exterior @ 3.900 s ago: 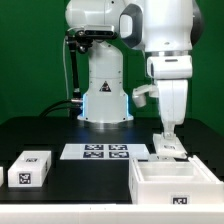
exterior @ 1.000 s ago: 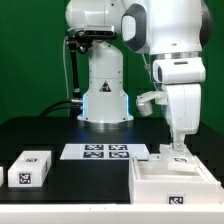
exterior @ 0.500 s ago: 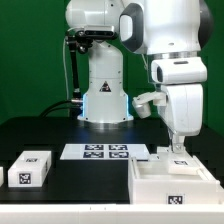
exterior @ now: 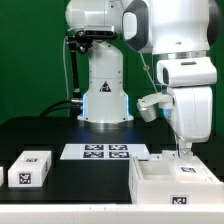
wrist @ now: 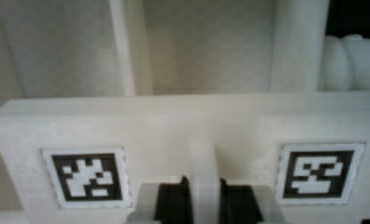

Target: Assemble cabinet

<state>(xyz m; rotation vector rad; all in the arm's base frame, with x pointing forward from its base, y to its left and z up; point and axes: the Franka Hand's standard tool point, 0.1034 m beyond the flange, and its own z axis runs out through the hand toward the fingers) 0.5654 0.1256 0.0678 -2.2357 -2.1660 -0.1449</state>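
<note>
The cabinet body [exterior: 150, 182], a large open white box, stands at the front on the exterior view's right. My gripper [exterior: 184, 150] hangs over its far right part and is shut on a small white tagged panel [exterior: 186, 165], which sits at the box's rim. In the wrist view the dark fingers [wrist: 164, 205] pinch a thin white edge, my gripper [wrist: 203, 205] sitting right against a white face with two tags [wrist: 182, 125]. A second white tagged block [exterior: 30, 168] lies at the front on the exterior view's left.
The marker board [exterior: 105, 152] lies flat in the middle of the black table. The arm's white base [exterior: 105, 100] stands behind it, with cables on its left. A green backdrop closes the rear.
My gripper has moved toward the exterior view's right and a little down, carrying the white panel over the box's far right part.
</note>
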